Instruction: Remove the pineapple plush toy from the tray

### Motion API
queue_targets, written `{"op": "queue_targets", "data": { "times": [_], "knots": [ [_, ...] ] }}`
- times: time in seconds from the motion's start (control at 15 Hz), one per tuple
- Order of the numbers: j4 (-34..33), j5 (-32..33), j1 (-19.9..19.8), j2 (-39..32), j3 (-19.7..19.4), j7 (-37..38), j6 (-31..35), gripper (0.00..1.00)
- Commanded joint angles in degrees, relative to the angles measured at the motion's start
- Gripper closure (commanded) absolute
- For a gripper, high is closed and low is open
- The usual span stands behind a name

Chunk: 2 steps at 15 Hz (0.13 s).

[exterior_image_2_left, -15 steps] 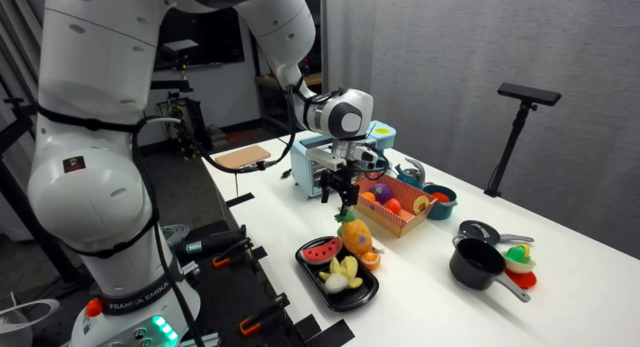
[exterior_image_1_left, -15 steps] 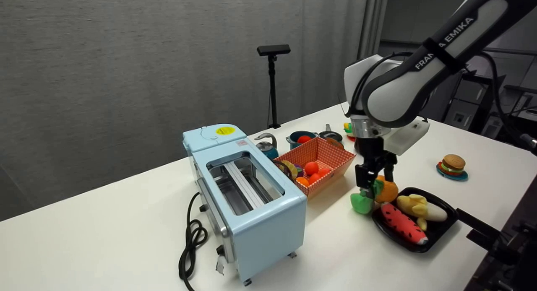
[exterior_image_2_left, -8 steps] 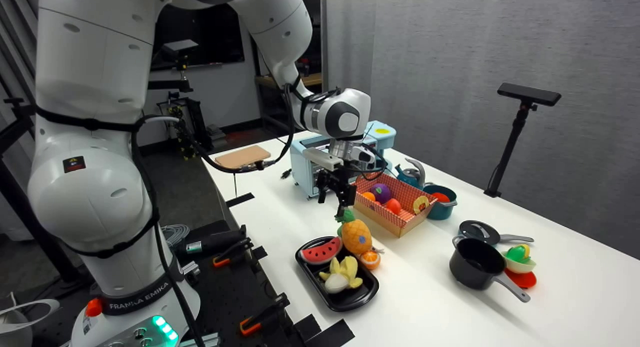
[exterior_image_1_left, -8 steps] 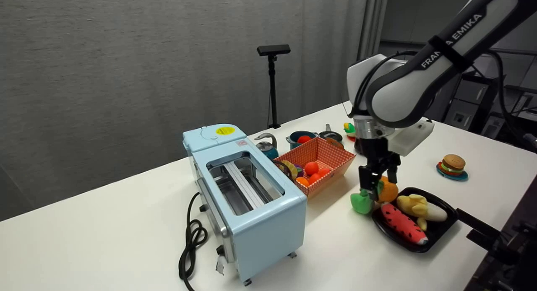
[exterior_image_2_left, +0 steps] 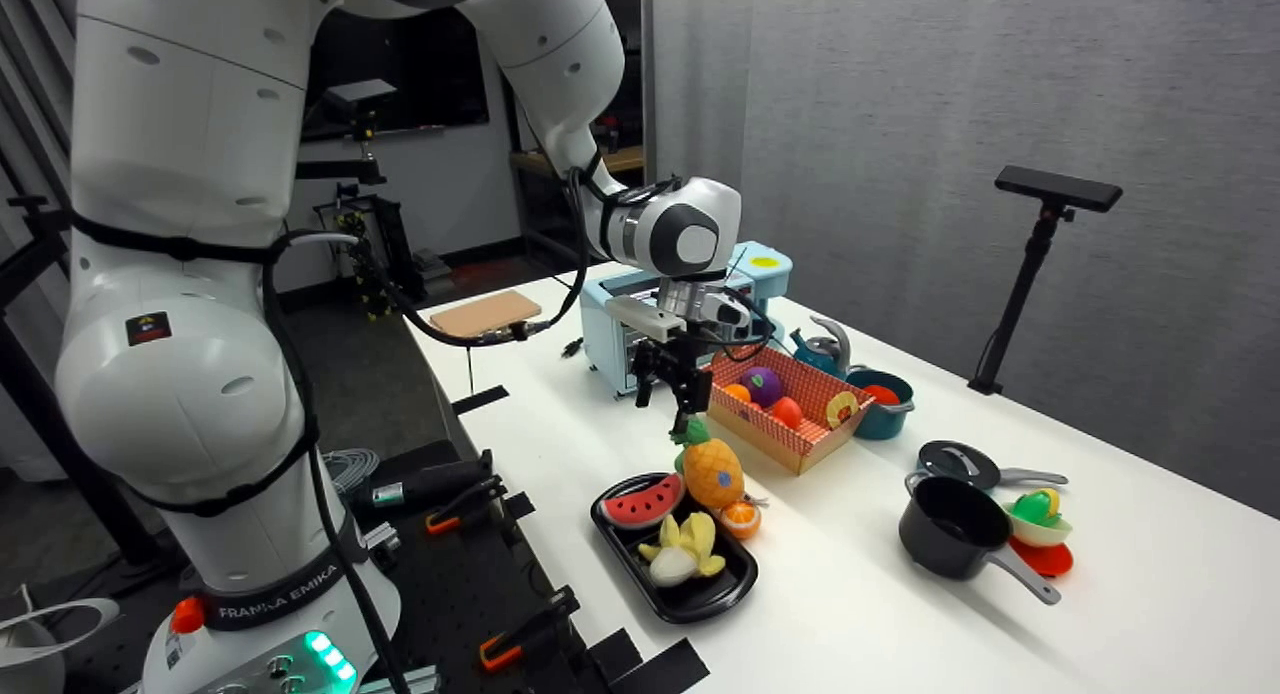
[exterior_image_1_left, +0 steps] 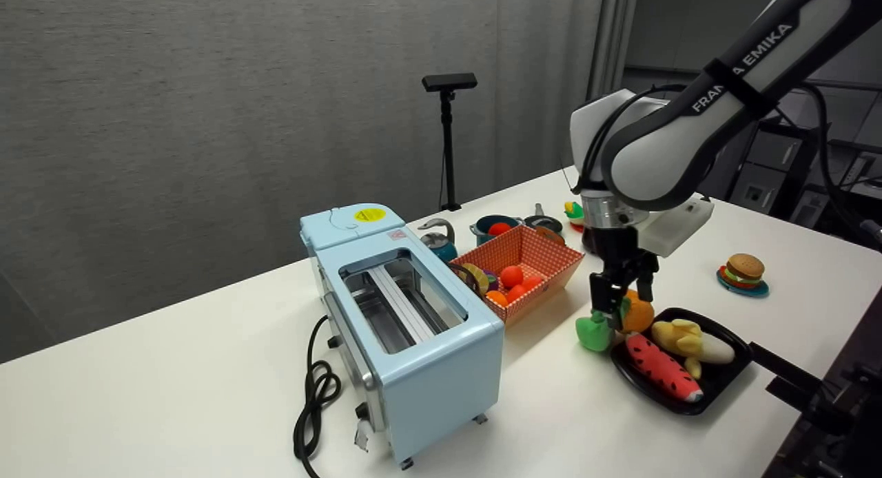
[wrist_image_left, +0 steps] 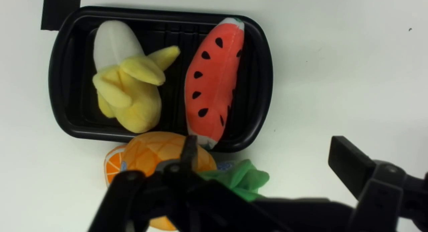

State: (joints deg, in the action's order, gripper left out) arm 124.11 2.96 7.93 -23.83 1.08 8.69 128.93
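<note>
The pineapple plush toy (exterior_image_2_left: 713, 472) is yellow-orange with a green leafy top. It lies on its side on the table against a black tray (exterior_image_2_left: 705, 614); I cannot tell whether it rests on the rim. The orange checked tray (exterior_image_2_left: 752, 444) stands apart behind it, with several toy foods and no pineapple toy visible inside. My gripper (exterior_image_2_left: 663, 412) is open and empty above the toy's leafy end. In the wrist view, the left finger covers part of the pineapple body (wrist_image_left: 153, 151), and the right finger is over bare table. The green leaves (wrist_image_left: 245, 178) show between the fingers, partly hidden.
The black tray holds a watermelon toy (wrist_image_left: 214, 81) and a peeled banana toy (wrist_image_left: 130, 88). An orange slice toy (exterior_image_2_left: 741, 520) touches the pineapple toy's side. The light-blue toaster (exterior_image_1_left: 441, 395) stands near the orange tray. A black pot (exterior_image_2_left: 955, 529) and a toy burger (exterior_image_1_left: 744, 271) stand farther off.
My gripper has shifted slightly, rightward in one exterior view and leftward in another, then holds still over the last half second. It stays open, and the toys have not moved.
</note>
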Motion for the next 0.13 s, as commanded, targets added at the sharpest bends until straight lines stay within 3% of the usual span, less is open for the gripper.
{"op": "queue_targets", "data": {
  "times": [0.0, 0.07],
  "knots": [
    [-0.1, 0.2, -0.4, 0.0, 0.4, 0.1, -0.2, 0.00],
    [-0.1, 0.2, -0.4, 0.0, 0.4, 0.1, -0.2, 0.00]
  ]
}}
